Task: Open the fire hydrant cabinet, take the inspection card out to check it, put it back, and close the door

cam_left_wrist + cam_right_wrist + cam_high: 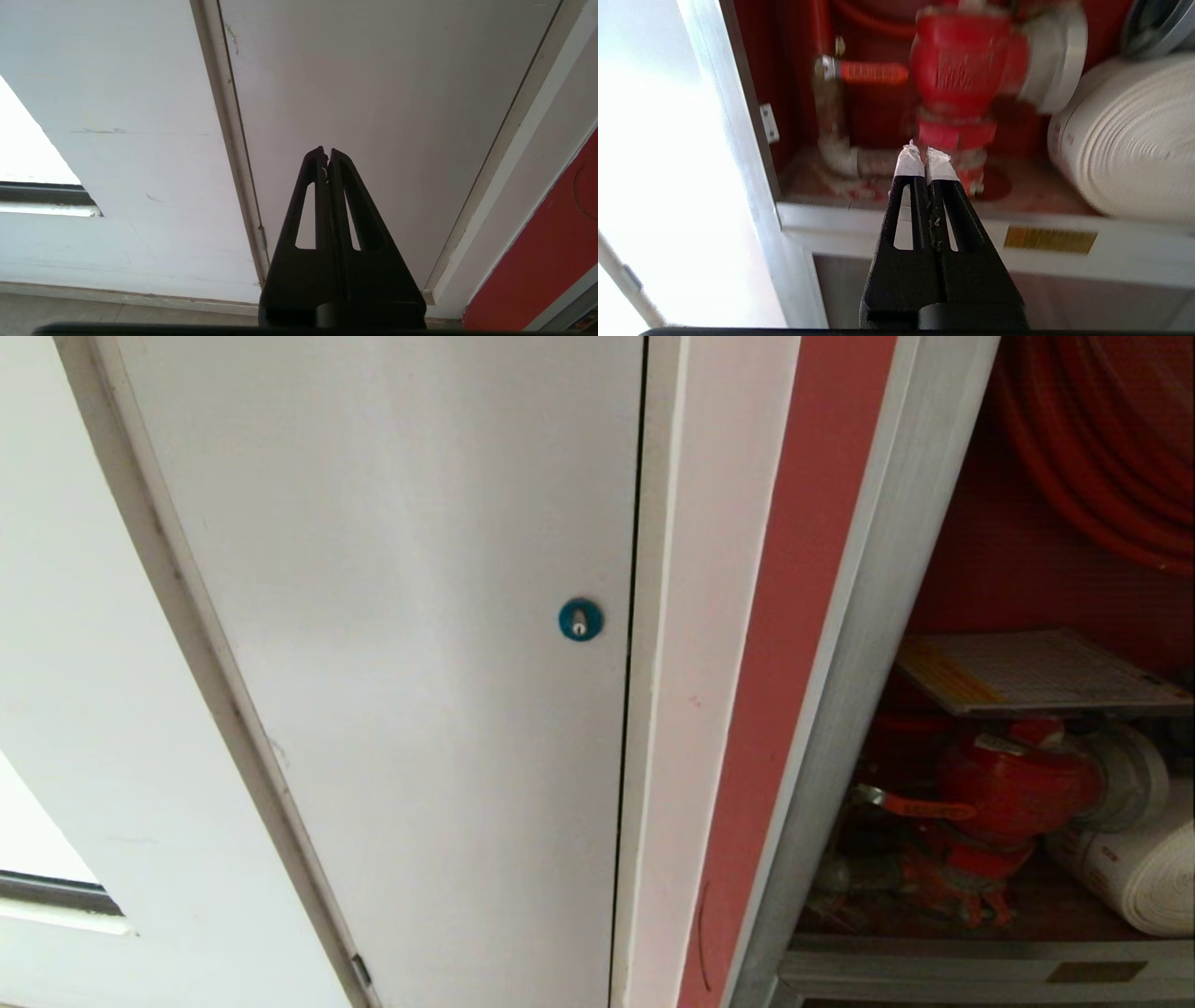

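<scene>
The fire hydrant cabinet (840,644) stands open at the right of the head view, its red lining and silver frame showing. The inspection card (1036,672) lies flat on top of the red valve (1008,784), with a white rolled hose (1139,877) beside it and the red hose reel (1111,448) above. A white door is in view at the left. My right gripper (924,156) is shut and empty, its white-taped tips pointing at the red valve (962,70) from outside the cabinet sill. My left gripper (326,151) is shut, parked low before the white panel.
A plain white panel (401,644) with a small blue round lock (580,619) fills the left of the head view. The cabinet sill (1064,233) carries a yellow label (1049,240). The white rolled hose (1134,140) sits at the right inside.
</scene>
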### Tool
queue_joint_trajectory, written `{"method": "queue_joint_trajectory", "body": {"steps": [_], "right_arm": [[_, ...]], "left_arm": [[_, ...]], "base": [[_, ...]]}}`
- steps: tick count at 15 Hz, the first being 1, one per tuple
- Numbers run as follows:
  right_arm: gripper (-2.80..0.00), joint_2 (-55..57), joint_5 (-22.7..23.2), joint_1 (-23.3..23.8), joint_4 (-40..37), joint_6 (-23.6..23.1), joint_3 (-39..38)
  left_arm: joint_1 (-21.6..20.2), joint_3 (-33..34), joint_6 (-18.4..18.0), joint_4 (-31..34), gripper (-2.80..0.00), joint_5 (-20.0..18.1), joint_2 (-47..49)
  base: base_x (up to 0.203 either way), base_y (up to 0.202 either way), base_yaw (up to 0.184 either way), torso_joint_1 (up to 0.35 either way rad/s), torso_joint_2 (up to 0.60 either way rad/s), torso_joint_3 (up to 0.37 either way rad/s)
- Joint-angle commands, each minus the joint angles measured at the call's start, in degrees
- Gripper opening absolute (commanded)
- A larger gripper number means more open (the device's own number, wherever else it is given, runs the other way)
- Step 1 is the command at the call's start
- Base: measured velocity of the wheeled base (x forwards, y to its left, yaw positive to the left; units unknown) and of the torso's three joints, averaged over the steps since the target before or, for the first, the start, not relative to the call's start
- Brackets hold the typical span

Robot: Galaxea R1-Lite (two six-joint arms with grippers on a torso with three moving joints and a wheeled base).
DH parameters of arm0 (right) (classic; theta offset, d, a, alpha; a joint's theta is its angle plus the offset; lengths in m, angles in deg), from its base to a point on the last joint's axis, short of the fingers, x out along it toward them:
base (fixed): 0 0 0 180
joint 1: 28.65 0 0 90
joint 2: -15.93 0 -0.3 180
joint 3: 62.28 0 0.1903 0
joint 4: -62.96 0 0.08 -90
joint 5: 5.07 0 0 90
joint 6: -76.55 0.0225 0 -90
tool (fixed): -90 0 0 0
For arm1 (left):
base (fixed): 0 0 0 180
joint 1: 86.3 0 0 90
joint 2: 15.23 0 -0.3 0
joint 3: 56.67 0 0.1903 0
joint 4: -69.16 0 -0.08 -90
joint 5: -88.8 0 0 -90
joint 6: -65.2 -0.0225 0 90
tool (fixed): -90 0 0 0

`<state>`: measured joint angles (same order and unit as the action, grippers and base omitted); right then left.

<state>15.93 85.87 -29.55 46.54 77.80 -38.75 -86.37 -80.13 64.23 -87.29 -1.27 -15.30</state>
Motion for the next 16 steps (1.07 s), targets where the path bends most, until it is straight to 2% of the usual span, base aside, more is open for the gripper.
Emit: {"method": "queue_joint_trajectory", "body": {"steps": [1,5,16], "right_arm": [[-2.80,0.09,0.03,0.02,-1.76,0.36,-0.43],[-2.80,0.09,-0.59,0.02,-6.06,1.03,-0.43],[-2.80,0.09,-0.68,0.02,-6.07,1.04,-0.43]], "left_arm": [[-0.01,0.01,0.00,-0.01,-2.80,-0.01,0.07],[-0.01,0.01,0.00,-0.01,-2.80,-0.01,0.07],[-0.01,0.01,0.00,-0.01,-2.80,-0.01,0.07]], "base": [[0.000,0.000,0.000,0.000,0.00,0.000],[0.000,0.000,0.000,0.000,0.00,0.000],[0.000,0.000,0.000,0.000,0.00,0.000]]}}
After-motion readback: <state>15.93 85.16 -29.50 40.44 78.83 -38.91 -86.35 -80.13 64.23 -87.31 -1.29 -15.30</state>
